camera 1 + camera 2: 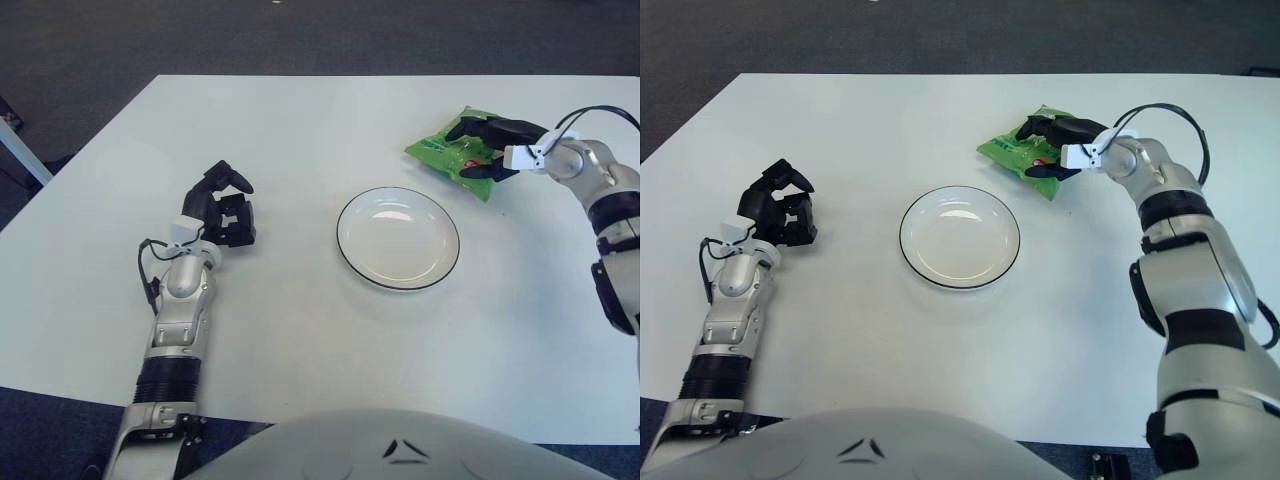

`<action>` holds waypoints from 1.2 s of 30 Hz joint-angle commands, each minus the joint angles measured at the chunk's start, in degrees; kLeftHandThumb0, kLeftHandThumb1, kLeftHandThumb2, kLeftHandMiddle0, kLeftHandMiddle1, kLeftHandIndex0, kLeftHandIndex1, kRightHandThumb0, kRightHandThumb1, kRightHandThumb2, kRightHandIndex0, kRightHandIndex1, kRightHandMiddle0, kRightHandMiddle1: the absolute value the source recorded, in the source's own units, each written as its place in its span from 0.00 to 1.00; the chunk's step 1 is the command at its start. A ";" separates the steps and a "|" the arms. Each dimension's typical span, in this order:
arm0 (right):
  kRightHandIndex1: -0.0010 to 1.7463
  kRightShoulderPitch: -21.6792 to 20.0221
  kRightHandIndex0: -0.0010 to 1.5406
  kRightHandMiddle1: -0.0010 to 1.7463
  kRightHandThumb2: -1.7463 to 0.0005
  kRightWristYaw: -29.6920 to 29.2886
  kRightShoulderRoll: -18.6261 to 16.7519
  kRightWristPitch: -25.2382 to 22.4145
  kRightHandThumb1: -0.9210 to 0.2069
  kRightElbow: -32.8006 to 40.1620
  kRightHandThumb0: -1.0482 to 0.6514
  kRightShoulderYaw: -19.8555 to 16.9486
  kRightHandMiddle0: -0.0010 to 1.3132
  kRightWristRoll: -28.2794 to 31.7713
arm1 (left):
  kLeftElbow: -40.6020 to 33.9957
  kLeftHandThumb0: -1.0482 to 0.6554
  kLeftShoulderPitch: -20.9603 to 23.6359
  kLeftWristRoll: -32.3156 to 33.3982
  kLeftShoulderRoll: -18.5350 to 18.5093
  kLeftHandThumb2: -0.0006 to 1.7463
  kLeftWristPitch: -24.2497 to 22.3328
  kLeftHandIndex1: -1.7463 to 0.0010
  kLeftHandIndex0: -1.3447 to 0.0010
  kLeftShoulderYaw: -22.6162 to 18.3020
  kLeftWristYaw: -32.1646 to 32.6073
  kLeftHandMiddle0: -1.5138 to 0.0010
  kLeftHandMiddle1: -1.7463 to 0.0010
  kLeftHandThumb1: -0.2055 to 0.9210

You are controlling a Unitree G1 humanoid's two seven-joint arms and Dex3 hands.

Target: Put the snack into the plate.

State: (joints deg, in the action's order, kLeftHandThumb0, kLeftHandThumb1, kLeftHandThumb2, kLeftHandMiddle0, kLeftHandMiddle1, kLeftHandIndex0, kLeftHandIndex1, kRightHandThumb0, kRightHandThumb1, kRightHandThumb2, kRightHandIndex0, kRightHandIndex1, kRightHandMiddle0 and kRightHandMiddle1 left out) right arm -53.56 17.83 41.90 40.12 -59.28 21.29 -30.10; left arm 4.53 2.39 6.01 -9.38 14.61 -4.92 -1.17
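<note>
**Right hand grips snack bag beyond the plate**

A matte white table (300,330) carries a round, glossy, dark-rimmed plate (398,238). The crinkled green snack (445,155) (long axis left-right) sits beyond it and slightly right, pinched by the right hand (492,148). The left hand (225,205), curled and empty, sits left. The right-eye view shows the whole right forearm.

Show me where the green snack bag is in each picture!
Left eye view: the green snack bag sits upper right, with the right hand gripping it.
Right eye view: it sits just right of the top middle.
Shared landmark: the white plate lies below-left of the bag in both views.
</note>
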 commanded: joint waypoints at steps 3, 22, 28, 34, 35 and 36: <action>0.17 4.69 0.05 0.45 0.63 1.93 3.22 -1.02 0.00 11.31 0.19 -2.95 0.00 2.01 | 7.52 0.32 -6.59 0.41 4.02 0.78 0.23 0.00 0.52 1.05 -0.89 0.14 0.00 0.43; 0.20 13.70 0.09 0.49 0.61 13.89 10.31 -9.09 0.00 35.45 0.21 -12.35 0.00 11.22 | 8.21 0.32 -5.74 0.41 3.55 0.80 -1.78 0.00 0.51 0.80 -1.69 0.14 0.00 0.41; 0.20 14.27 0.09 0.49 0.61 14.62 10.04 -10.32 0.00 36.66 0.21 -13.04 0.00 11.16 | 8.82 0.32 -5.33 0.72 3.72 0.79 -1.45 0.00 0.51 0.57 -2.14 0.14 0.00 0.42; 0.20 14.44 0.09 0.49 0.61 14.83 9.95 -10.59 0.00 36.86 0.21 -13.33 0.00 11.07 | 9.24 0.32 -5.21 0.86 3.98 0.78 -0.85 0.00 0.52 0.51 -2.46 0.13 0.00 0.42; 0.20 14.45 0.09 0.49 0.61 14.85 9.94 -10.58 0.00 36.82 0.21 -13.36 0.00 11.05 | 9.49 0.32 -5.15 0.80 4.10 0.78 -0.36 0.00 0.52 0.50 -2.42 0.13 0.00 0.43; 0.20 14.45 0.09 0.49 0.61 14.87 9.93 -10.58 0.00 36.81 0.21 -13.38 0.00 11.04 | 9.67 0.32 -5.12 0.76 4.17 0.78 -0.01 0.00 0.52 0.49 -2.40 0.13 0.00 0.43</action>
State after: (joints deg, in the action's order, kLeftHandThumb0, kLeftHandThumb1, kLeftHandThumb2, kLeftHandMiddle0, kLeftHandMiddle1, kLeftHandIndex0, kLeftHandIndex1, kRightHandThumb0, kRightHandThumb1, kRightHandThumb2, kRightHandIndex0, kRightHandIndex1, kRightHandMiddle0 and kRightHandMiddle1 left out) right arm -39.38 32.46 51.87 29.61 -22.89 8.54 -19.26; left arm 7.75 3.49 6.48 -9.57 13.62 -5.39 -3.45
